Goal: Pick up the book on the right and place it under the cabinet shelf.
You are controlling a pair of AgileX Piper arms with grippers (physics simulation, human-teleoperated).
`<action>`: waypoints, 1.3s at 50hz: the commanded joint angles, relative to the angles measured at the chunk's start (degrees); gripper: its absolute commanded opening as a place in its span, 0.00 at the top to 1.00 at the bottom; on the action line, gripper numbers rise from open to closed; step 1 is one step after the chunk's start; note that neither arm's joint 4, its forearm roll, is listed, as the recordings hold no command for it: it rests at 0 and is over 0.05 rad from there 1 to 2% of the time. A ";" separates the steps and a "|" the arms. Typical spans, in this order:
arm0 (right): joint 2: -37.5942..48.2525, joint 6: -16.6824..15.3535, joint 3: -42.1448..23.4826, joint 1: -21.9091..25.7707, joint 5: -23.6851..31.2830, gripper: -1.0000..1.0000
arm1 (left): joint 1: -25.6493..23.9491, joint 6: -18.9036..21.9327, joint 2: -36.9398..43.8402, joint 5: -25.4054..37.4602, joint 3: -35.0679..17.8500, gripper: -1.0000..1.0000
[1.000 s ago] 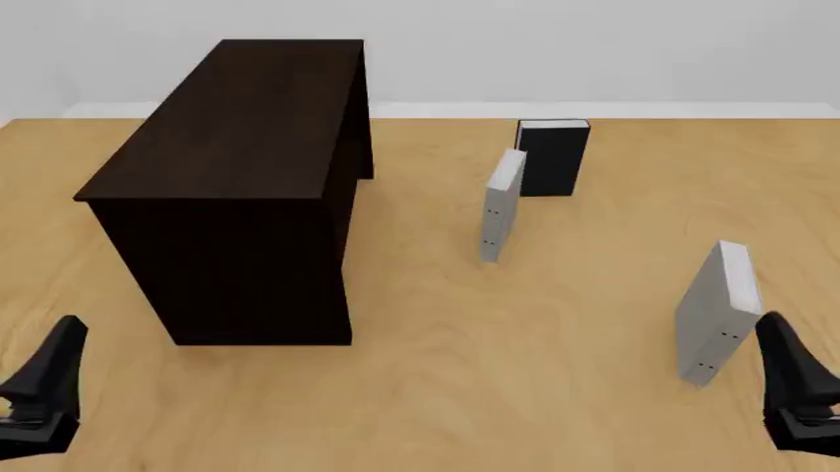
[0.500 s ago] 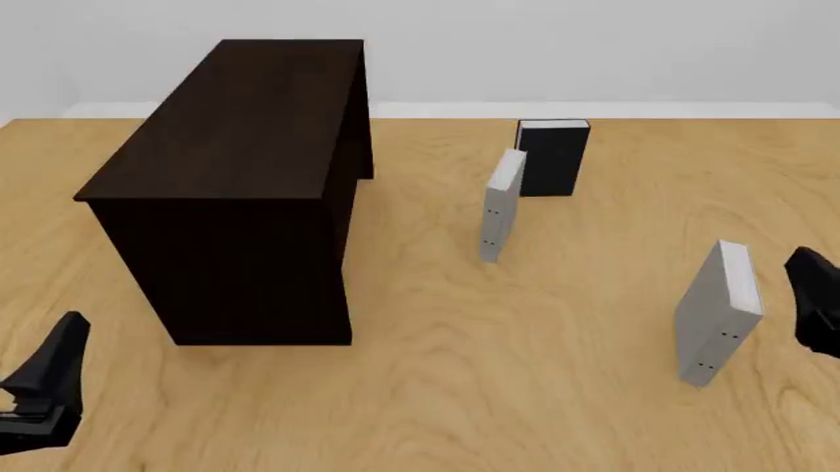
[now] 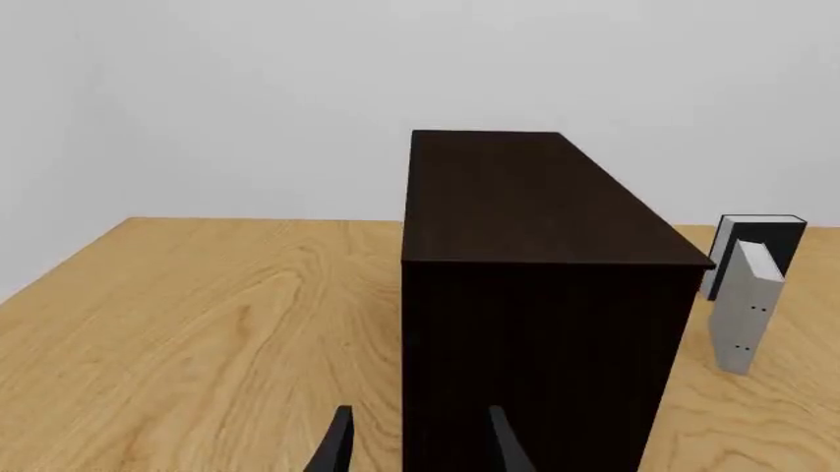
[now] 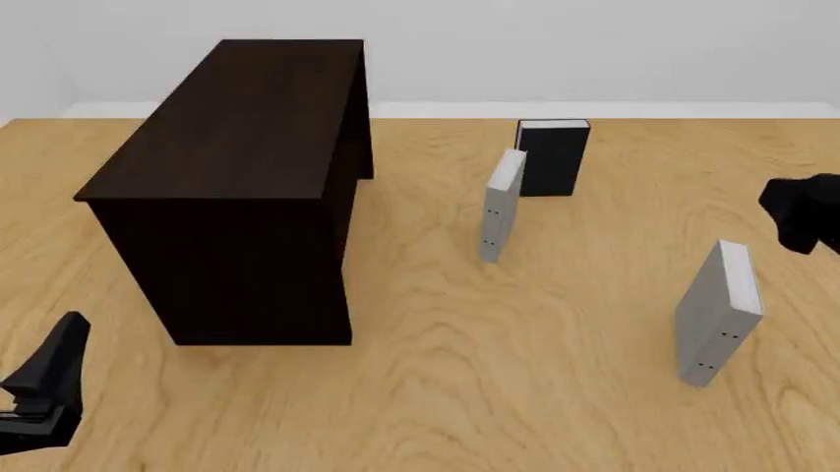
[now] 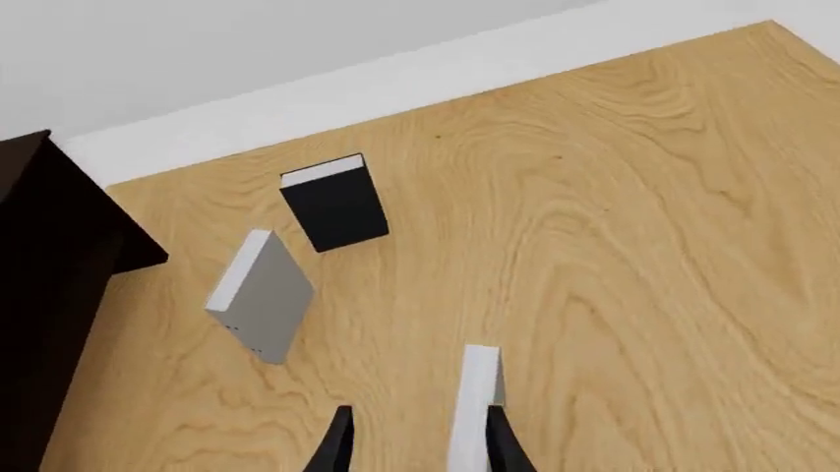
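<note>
— What's closest to you?

— My left gripper [image 4: 39,388], low at the near left edge of the table [image 4: 434,393], its fingers [image 3: 338,447] apart with nothing between them. My right gripper [image 5: 412,442] is up over the right side, fingers spread too, and the top edge of the book [image 4: 715,313] shows in the gap between them, below and untouched.

— How does the book stand?

— Upright on its bottom edge at the near right, long axis vertical, spine with two small dots facing me, white page edges along the top.

— And the cabinet [image 4: 243,187]?

— Left of centre, well apart from the book. Its opening faces right; I can't tell what's inside.

— Beyond that?

— A second grey book [image 4: 499,206] stands upright mid-table, and a black book [image 4: 553,155] just behind it.
</note>
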 commanded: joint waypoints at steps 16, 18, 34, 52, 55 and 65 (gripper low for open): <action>10.82 0.56 -3.65 -0.60 0.35 0.00 | 0.00 0.09 0.64 -0.62 -0.10 0.00; 11.38 -0.24 -3.37 -0.99 -0.17 0.00 | -0.01 0.11 0.76 -0.76 -0.09 0.00; 15.05 -0.81 0.35 -1.23 -4.70 0.00 | 0.01 0.05 1.04 -0.93 -0.13 0.00; 18.92 -0.16 4.50 -1.98 -10.12 0.00 | 0.02 0.03 0.79 -0.73 -0.09 0.00; 19.71 0.04 5.17 -2.04 -11.23 0.00 | 0.02 0.03 0.59 -0.37 -0.25 0.00; 21.55 1.21 7.23 -2.50 -14.44 0.00 | 0.03 -0.01 1.05 -1.02 -0.01 0.00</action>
